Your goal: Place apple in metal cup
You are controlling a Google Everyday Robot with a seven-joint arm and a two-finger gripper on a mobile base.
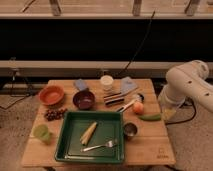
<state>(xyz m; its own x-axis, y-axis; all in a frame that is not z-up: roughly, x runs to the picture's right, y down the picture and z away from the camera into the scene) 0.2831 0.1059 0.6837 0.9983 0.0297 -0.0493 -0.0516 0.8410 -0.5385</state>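
Camera view, one wooden table [150, 150] before a dark wall, contents as follows. Near centre: a green tray [67, 145] holding a pale yellow ear of corn [88, 132] and a fork [100, 146] lying nearer the front edge. Left side: an orange bowl [51, 94] at the far left, a bunch of dark grapes [54, 114] nearer, and a light green cup [42, 132] at the near left, beside the tray. Far row: a dark maroon bowl [83, 99], a blue-grey cloth [80, 84] behind it, a white cup [106, 82], and a second bluish cloth [128, 85] to its right. The apple [138, 107] sits on the table right of centre, just beyond the tray's far right corner, with a long green vegetable [150, 117] near it on the right. The metal cup [130, 130] stands upright just beside the tray's right wall, nearer than the apple and apart from it. The white robot arm [190, 82] bends in from the right; its gripper [168, 111] hangs at the table's right edge, clear of the apple, and I cannot tell whether it is clenched or released.
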